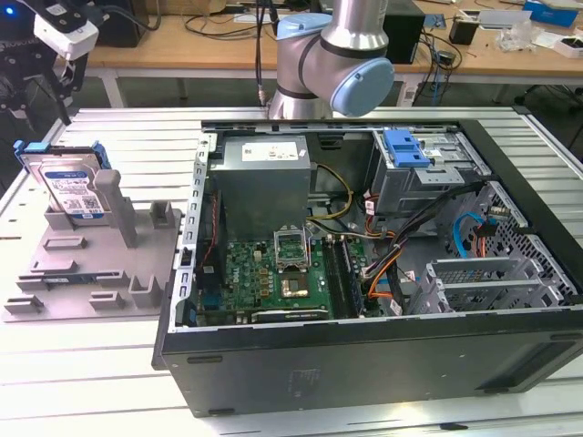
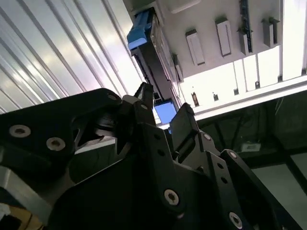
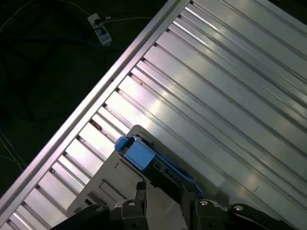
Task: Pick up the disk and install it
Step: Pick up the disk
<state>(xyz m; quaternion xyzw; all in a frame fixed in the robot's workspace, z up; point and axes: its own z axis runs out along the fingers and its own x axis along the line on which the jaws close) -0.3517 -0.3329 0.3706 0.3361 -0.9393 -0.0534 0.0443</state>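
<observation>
Ribbed aluminium table, with wooden benches and cables behind it. We count on the table: one open computer case and one grey stand at the exterior view's left, just beside the case. One robot arm rises behind the case. Inside the case we count one grey box with a white sticker and one metal cage with a blue latch.

One disk: it leans upright in the stand's back slot, label facing the camera, blue frame around its edges.

One gripper. In both wrist views the disk lies beyond the fingertips, edge-on. Its blue end is the far part and its length runs back toward the gap between the fingers. We see no contact between them and the disk.

Gripper state: the two fingers stand well apart, with nothing clamped between them.
</observation>
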